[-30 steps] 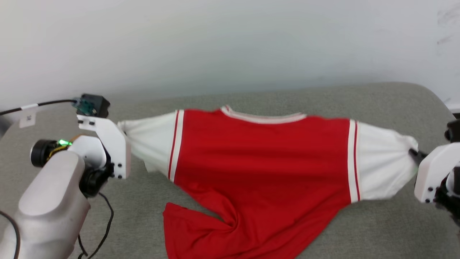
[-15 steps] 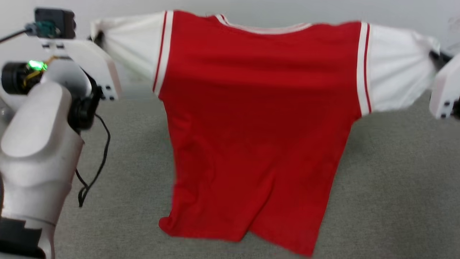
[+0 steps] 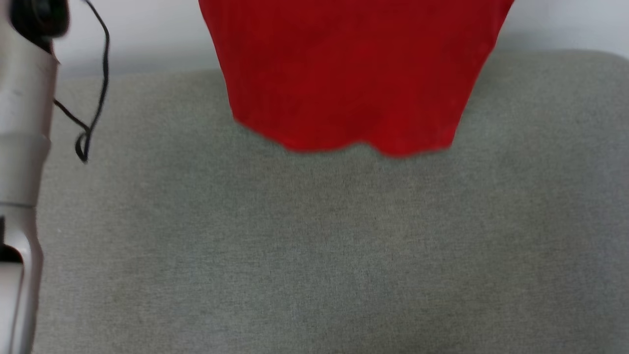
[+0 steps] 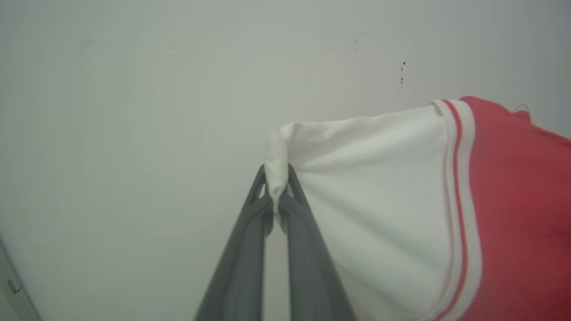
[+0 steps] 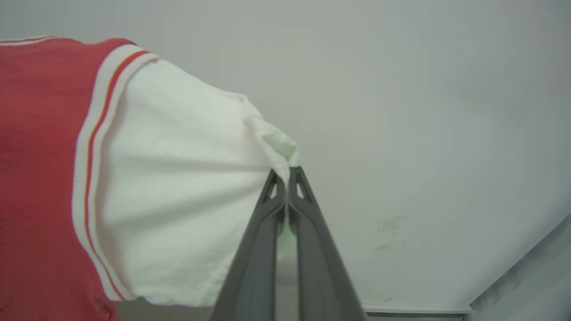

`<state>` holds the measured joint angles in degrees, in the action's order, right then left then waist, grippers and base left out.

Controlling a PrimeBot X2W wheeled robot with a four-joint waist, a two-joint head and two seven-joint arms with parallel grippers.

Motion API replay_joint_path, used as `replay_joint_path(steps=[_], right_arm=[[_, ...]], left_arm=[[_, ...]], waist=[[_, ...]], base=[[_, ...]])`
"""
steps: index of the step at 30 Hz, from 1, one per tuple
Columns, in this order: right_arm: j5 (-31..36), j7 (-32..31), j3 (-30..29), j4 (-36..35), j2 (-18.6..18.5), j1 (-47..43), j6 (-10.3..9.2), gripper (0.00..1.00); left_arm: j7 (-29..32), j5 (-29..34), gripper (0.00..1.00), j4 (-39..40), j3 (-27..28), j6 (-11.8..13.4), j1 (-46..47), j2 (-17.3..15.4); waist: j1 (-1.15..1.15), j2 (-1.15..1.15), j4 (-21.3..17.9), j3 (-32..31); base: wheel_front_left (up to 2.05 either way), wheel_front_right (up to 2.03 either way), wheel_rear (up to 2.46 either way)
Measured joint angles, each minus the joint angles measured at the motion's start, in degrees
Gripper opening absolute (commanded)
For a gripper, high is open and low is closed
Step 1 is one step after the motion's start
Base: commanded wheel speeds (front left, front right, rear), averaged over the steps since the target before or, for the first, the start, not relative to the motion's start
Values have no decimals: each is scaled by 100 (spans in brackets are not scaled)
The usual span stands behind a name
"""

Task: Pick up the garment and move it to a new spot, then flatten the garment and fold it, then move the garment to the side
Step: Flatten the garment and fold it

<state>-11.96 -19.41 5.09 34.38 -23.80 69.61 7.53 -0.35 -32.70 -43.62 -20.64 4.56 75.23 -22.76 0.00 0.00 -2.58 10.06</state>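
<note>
The garment [image 3: 349, 73], a red jersey, hangs in the air at the top of the head view, its hem well above the grey surface. In the left wrist view my left gripper [image 4: 276, 185] is shut on the bunched cuff of one white sleeve [image 4: 374, 191], with the red body [image 4: 522, 214] to the right. In the right wrist view my right gripper [image 5: 288, 171] is shut on the cuff of the other white sleeve [image 5: 178, 187], stretched to the left. Striped red-white trim joins each sleeve to the body. The upper part of the garment is cut off in the head view.
A grey fabric-covered surface [image 3: 314, 246] spreads below the hanging hem. My left arm's pale casing [image 3: 22, 147] and a dangling black cable [image 3: 88, 123] stand at the left edge. A pale wall [image 4: 134, 111] lies behind both grippers.
Both grippers have lifted the garment off the grey surface until it hangs free. The grippers and sleeves have left the top of the head view; the hem now swings above the surface.
</note>
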Motion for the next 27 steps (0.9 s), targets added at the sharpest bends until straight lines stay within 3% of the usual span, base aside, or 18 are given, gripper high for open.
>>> replay_joint_path(steps=[12,27], right_arm=[[-67,1710,260,495,-68,1814,0,0],[-684,2263,956,1222,40,2323,0,0]], left_arm=[[-745,80,0,56,224,-5,1361,-153],[-1215,-82,0,-531,274,-301,1669,37]], waist=[[1,0,-75,1395],[1,0,-72,2932]], base=[[0,0,0],[0,0,0]])
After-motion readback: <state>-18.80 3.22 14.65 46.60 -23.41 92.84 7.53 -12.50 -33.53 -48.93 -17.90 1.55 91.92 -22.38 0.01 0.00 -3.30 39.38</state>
